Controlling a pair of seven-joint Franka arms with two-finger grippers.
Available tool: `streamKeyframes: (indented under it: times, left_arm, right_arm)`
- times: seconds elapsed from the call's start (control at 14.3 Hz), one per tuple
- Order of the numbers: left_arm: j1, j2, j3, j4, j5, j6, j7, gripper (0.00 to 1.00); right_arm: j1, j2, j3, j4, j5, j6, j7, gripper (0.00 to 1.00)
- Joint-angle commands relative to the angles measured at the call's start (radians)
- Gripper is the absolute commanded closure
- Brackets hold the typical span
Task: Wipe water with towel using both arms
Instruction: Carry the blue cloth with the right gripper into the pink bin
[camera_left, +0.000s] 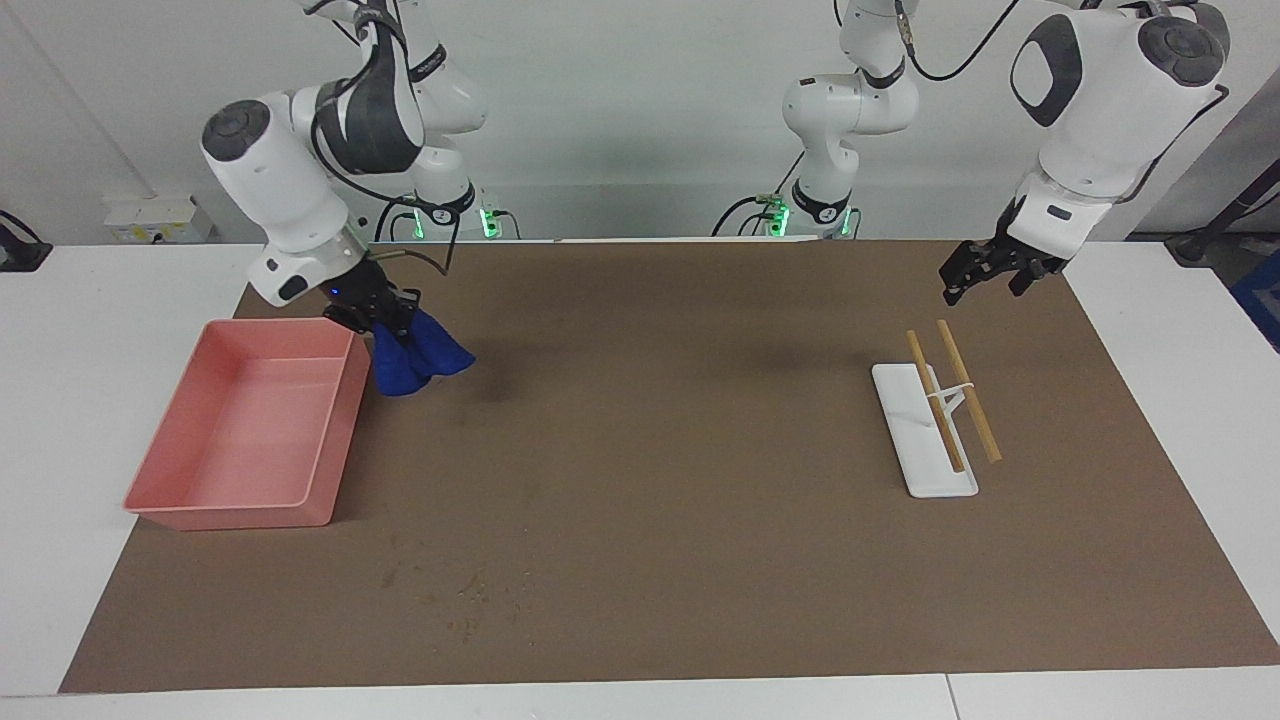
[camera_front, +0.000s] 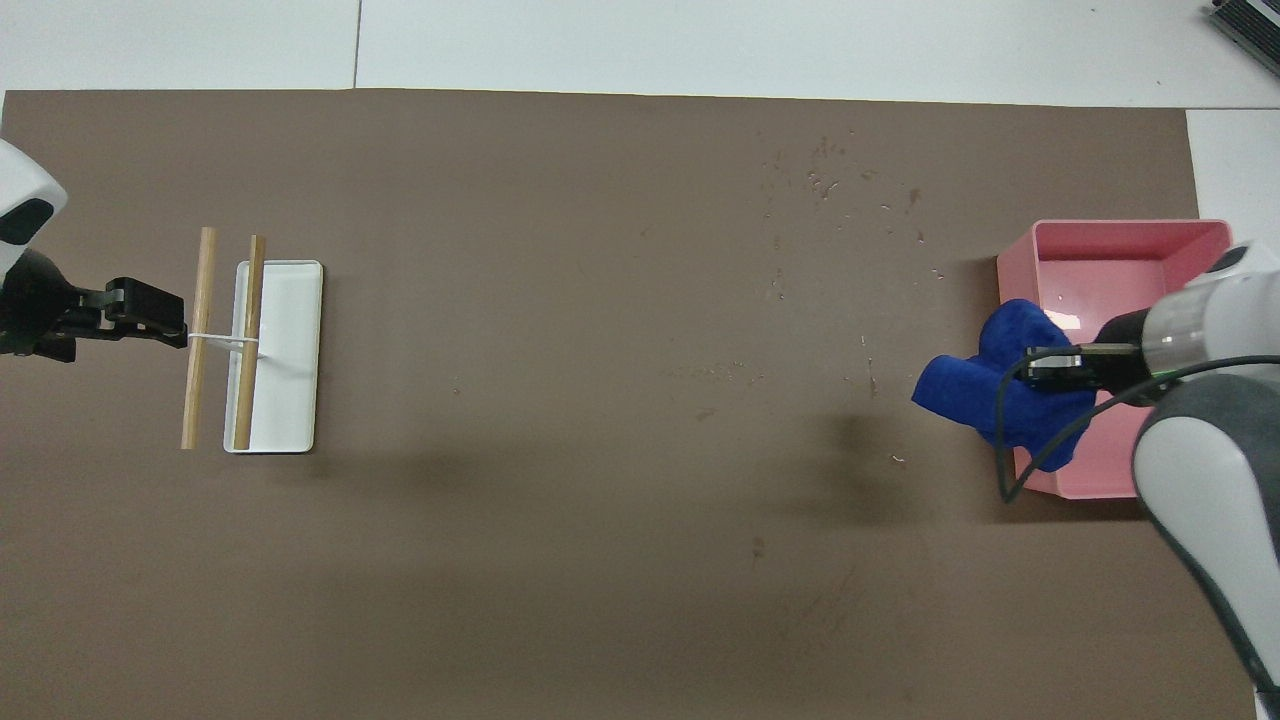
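Observation:
The royal-blue towel (camera_left: 418, 356) hangs bunched from my right gripper (camera_left: 388, 318), which is shut on it. It is in the air over the brown mat, just beside the pink tray (camera_left: 215, 490), near the middle of the tray's side facing the table's centre. In the overhead view the towel (camera_front: 975, 385) overlaps the tray's rim (camera_front: 1110, 228) under the right gripper (camera_front: 1050, 367). Small wet specks (camera_front: 830, 185) lie on the mat, farther from the robots than the towel; they also show in the facing view (camera_left: 470, 590). My left gripper (camera_left: 965, 285) is open and empty, waiting over the mat near the white stand.
A white flat stand (camera_left: 925, 440) with two wooden sticks (camera_left: 968, 392) across it lies toward the left arm's end of the table; it also shows in the overhead view (camera_front: 290, 350). The brown mat (camera_left: 660, 450) covers most of the table.

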Motion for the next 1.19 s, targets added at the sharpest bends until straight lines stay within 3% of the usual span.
streamKeyframes:
  times: [0.0, 0.28, 0.63, 0.91, 0.98, 1.12]
  left_arm:
    - [-0.011, -0.024, 0.009, -0.027, 0.017, 0.006, -0.003, 0.00]
    - [-0.011, -0.024, 0.009, -0.021, 0.015, -0.005, -0.003, 0.00]
    - [-0.011, -0.025, 0.009, -0.024, 0.015, -0.008, -0.004, 0.00]
    - [-0.007, -0.024, 0.009, -0.021, 0.015, 0.003, -0.001, 0.00]
    - [-0.004, -0.021, 0.011, -0.012, 0.006, 0.010, -0.004, 0.00]
    - [-0.002, -0.022, 0.012, -0.013, 0.007, 0.009, -0.003, 0.00]
  right_arm:
    - [-0.095, 0.033, 0.010, 0.077, -0.074, -0.034, 0.005, 1.00]
    - [-0.178, 0.064, 0.011, 0.074, -0.164, -0.001, -0.014, 1.00]
    - [-0.244, 0.222, 0.008, 0.062, -0.204, 0.124, -0.061, 1.00]
    - [-0.255, 0.236, 0.010, -0.037, -0.215, 0.230, -0.057, 1.00]
    - [-0.259, 0.234, 0.008, -0.045, -0.215, 0.232, -0.054, 0.85]
    - [-0.263, 0.236, 0.010, -0.036, -0.213, 0.220, -0.052, 0.21]
